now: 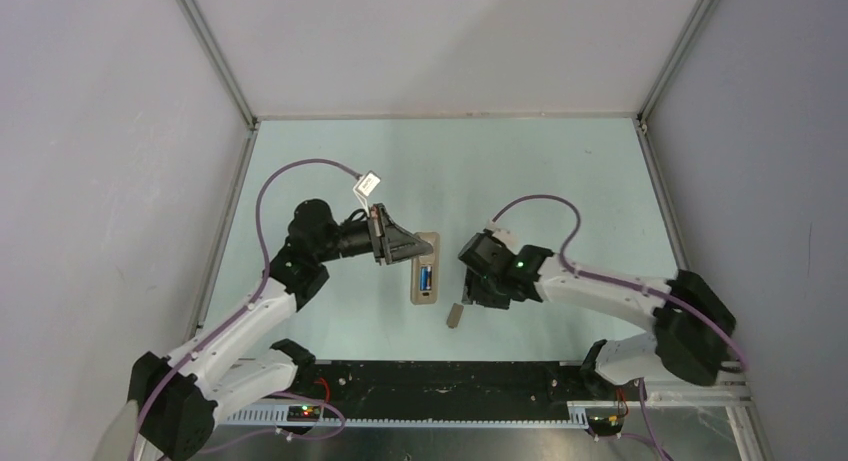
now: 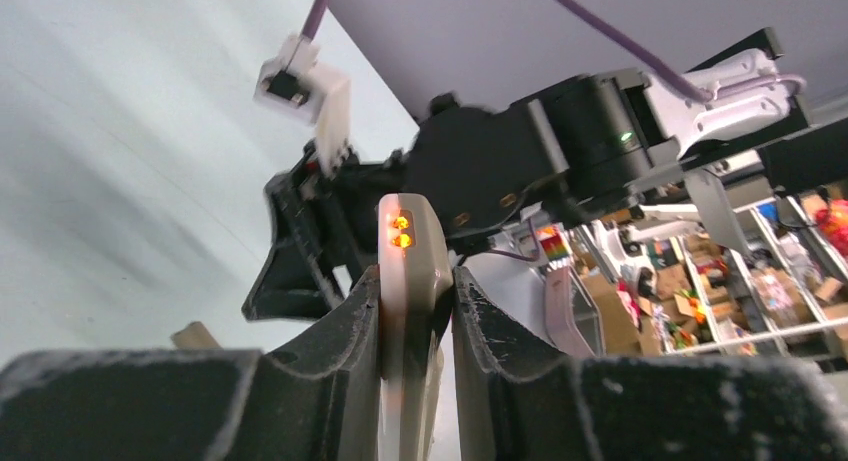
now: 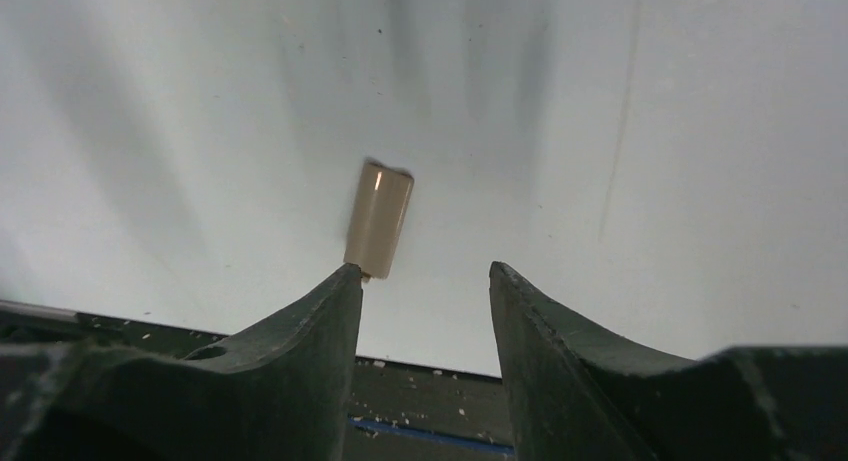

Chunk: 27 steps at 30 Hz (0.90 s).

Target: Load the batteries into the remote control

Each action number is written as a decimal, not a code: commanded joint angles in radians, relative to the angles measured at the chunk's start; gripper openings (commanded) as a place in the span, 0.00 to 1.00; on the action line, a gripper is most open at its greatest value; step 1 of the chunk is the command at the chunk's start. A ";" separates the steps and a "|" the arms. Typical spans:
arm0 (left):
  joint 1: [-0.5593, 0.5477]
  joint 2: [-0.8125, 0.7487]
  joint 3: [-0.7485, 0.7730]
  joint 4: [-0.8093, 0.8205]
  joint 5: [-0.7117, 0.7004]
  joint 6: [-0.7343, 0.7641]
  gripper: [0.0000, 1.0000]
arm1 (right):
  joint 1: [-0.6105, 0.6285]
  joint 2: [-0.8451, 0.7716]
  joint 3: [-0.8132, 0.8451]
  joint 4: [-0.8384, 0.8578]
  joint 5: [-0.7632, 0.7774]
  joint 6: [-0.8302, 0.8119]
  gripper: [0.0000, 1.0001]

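In the top view, the remote control (image 1: 419, 284) is seen held near the middle of the frame above the pale table (image 1: 560, 171). Its plain beige back is turned up and its long axis runs up and down the picture. A bright blue battery (image 1: 427, 279) is seen seated in the open compartment in that back; whether the dark one lies there too cannot be told. The upper end of the handset is clamped by the left gripper (image 1: 424, 245), which reaches in from the left. In the left wrist view the two dark fingers (image 2: 340, 331) are pressed against both sides of the remote control (image 2: 408, 281). It stands up between them at the centre of the frame, with two small orange lights (image 2: 400, 231) shown on its end.

The right gripper (image 1: 472, 297) is held just right of the handset's lower end and is pointed down at the table. In the right wrist view the right gripper (image 3: 425, 276) is shown with its jaws spread apart and nothing between them. A small flat beige cover piece (image 3: 378, 219) is seen lying on the table just above the left-hand fingertip (image 3: 345, 281) in that frame. Whether its near end touches that tip cannot be told. In the top view the cover piece (image 1: 454, 315) is found below and right of the remote control, apart from it.
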 commanded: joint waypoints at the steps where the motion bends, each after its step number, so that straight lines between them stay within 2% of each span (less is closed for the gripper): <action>1: -0.001 -0.066 0.003 -0.118 -0.101 0.111 0.00 | -0.001 0.149 0.024 0.074 -0.112 0.051 0.55; 9: 0.001 -0.089 -0.005 -0.175 -0.180 0.111 0.00 | -0.012 0.310 0.141 0.052 -0.177 -0.011 0.56; 15: 0.029 -0.090 0.012 -0.258 -0.230 0.117 0.00 | -0.018 0.335 0.145 0.080 -0.222 -0.013 0.56; 21: 0.142 -0.105 0.030 -0.377 -0.257 0.119 0.00 | -0.015 0.363 0.151 0.119 -0.273 -0.014 0.56; 27: 0.244 -0.147 0.000 -0.398 -0.256 0.106 0.00 | 0.025 0.417 0.212 0.049 -0.218 -0.016 0.56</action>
